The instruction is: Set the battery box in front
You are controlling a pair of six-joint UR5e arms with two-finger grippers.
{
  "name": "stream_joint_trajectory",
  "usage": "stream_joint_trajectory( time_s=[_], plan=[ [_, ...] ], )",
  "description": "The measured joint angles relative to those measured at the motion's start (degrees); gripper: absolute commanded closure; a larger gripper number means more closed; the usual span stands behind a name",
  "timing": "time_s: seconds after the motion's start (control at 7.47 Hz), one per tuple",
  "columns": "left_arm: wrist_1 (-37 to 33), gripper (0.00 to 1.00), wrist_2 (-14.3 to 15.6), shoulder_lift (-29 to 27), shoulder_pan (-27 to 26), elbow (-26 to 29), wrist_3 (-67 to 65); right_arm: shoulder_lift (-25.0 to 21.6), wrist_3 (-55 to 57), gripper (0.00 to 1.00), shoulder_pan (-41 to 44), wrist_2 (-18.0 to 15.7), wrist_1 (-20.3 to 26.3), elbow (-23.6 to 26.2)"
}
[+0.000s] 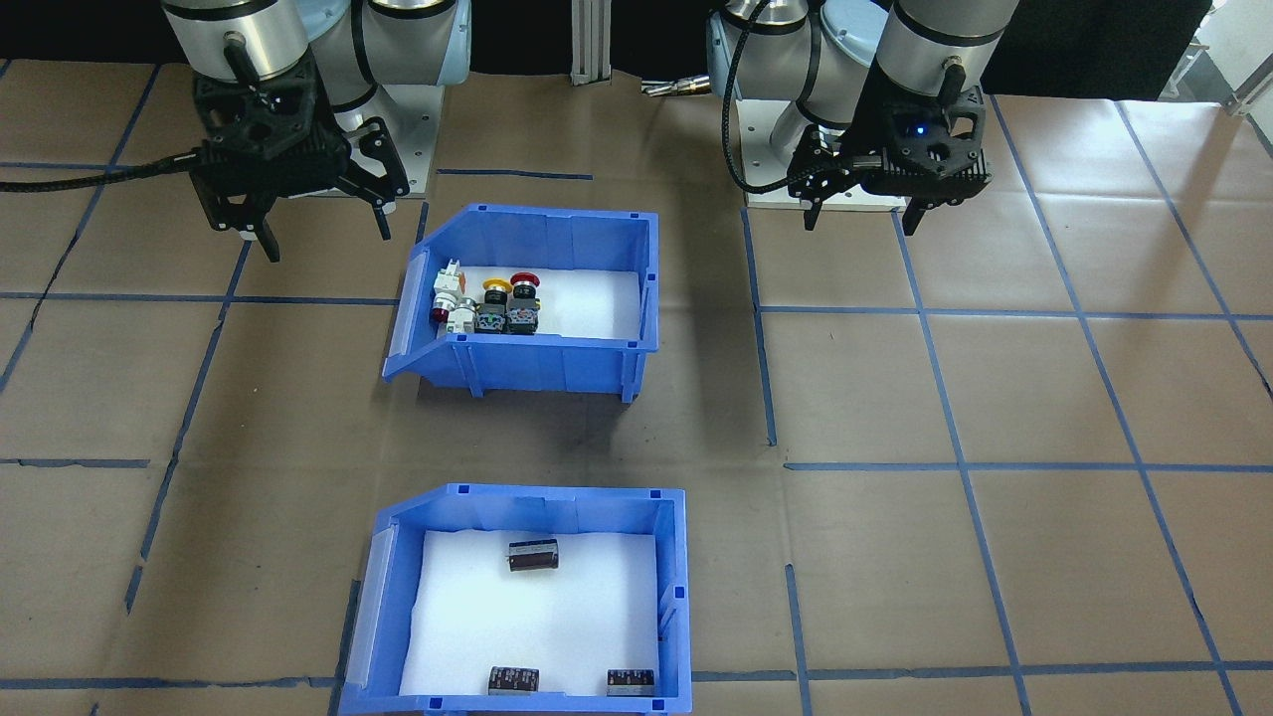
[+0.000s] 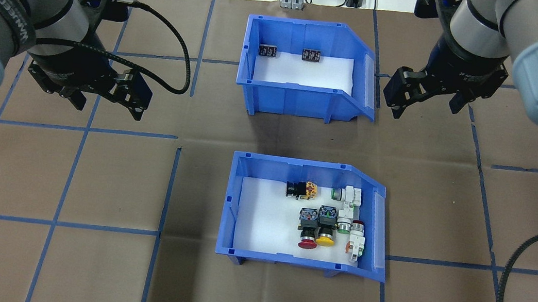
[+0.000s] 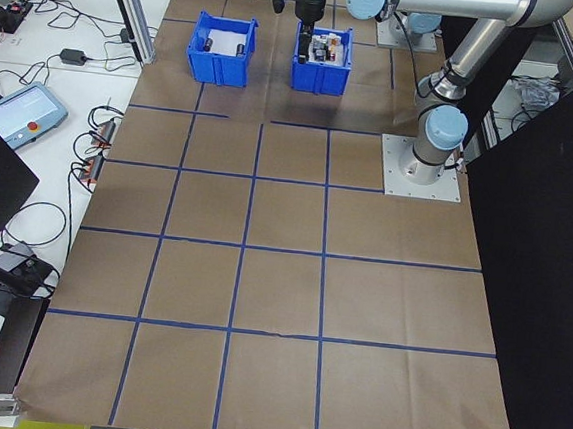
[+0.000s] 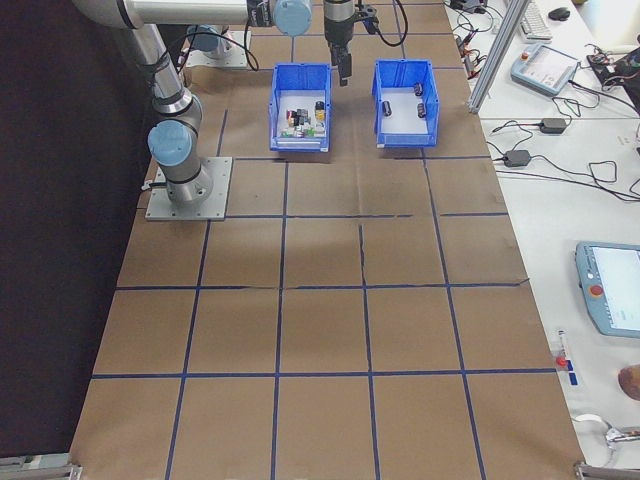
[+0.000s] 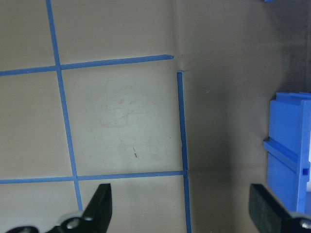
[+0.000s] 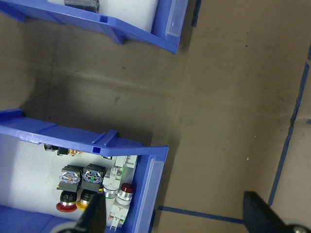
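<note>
The battery box stands on the surface on the far side of the switch bin from the robot, the two well apart in a line running straight away from the base. Its white liner carries a few small dark batteries. Its sloped cut-away mouth opens toward the robot's right, so its long axis runs across the surface, left to right.

The right hand is the nearer of the two: in the overhead view it hangs just beside the battery box's open mouth, clear of the rim, its fingers spread wide with nothing between them. Its wrist camera looks down on the mouth ends of both bins with bare surface under the fingers. How high it sits above the rim is hard to judge from these views.

The left hand hovers well off from the battery box's closed back wall, nearer the robot, also opened wide and empty, over bare surface.

Since the switch bin lies between the battery box and the robot, bringing the box forward probably means carrying it around or over that bin
</note>
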Motion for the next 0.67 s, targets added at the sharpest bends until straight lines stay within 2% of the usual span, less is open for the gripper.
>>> stream_joint_trajectory(
  time_s=[0.4,0.67],
  plan=[
    [0.00,0.00,-0.06,-0.03,0.00,-0.02,-0.05,0.15,5.65,0.00,-2.62,0.46,2.06,-0.56],
    [0.00,0.00,-0.08,-0.07,0.00,0.20,-0.13,-1.67,7.71,0.00,-2.74,0.60,1.36,1.58]
  ],
)
